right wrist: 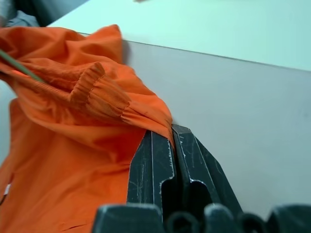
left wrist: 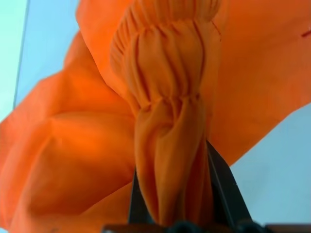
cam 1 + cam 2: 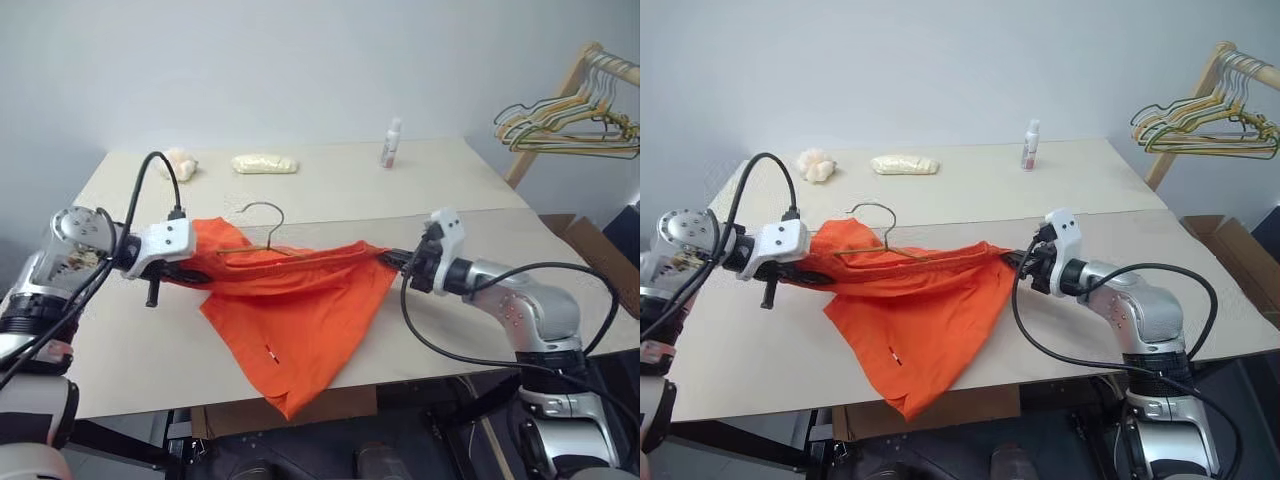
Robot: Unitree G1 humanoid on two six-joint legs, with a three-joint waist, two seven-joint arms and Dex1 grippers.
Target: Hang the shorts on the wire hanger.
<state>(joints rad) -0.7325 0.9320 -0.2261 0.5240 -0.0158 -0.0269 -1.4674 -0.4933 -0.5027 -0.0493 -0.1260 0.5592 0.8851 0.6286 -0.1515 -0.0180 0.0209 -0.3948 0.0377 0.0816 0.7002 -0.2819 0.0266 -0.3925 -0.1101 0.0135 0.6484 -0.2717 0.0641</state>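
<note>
both grippers are clamped on the shorts (image 3: 300, 310): left gripper (image 3: 188, 268) has its fingers (image 2: 221, 187) pinched around a bunched piece of the gathered waistband, and right gripper (image 3: 392, 260) has its fingers (image 1: 158, 167) pressed together on the waistband's other end. between them the orange fabric is stretched above the table (image 3: 440, 180), its lower part drooping past the near edge. wire hanger (image 3: 262, 232) sits at the waistband, hook sticking up behind it.

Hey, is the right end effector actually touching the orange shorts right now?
Touching. The right wrist view shows the right end effector shut on a corner of the shorts, the waistband fabric pinched between its black fingers.
</note>
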